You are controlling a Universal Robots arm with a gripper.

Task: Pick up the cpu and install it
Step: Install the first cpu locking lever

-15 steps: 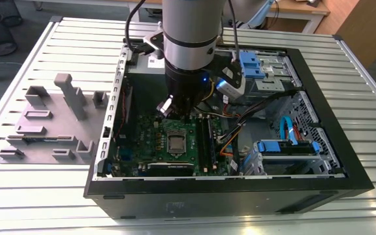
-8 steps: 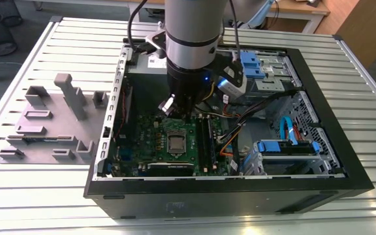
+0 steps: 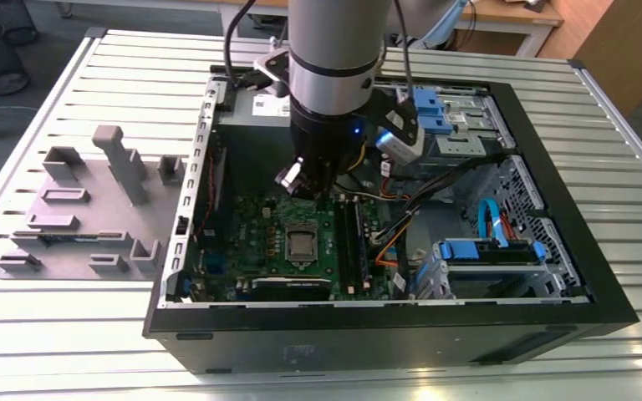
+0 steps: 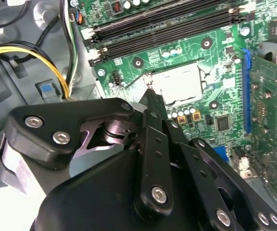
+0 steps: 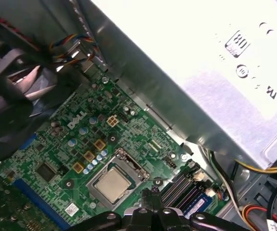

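The cpu [image 3: 302, 244] is a small silvery square lying flat in the dark metal socket frame on the green motherboard [image 3: 248, 251] inside the open computer case. Both wrist views look down on the cpu [image 4: 179, 83] [image 5: 113, 184]. My gripper [image 3: 308, 190] hangs above the board, a little behind the socket in the exterior view. Its black fingers are drawn together with nothing between them. Their tips reach toward the socket's edge in both wrist views [image 4: 151, 96] [image 5: 150, 196], apart from the chip.
The grey power-supply box [image 5: 201, 57] stands close beside the board. Memory slots [image 4: 162, 24], a green expansion card [image 4: 268, 120] and loose cables [image 4: 28, 50] ring the socket. Blue drive bays [image 3: 488, 251] fill the case's right. Lilac-grey holder blocks [image 3: 87, 209] stand on the slatted table left of the case.
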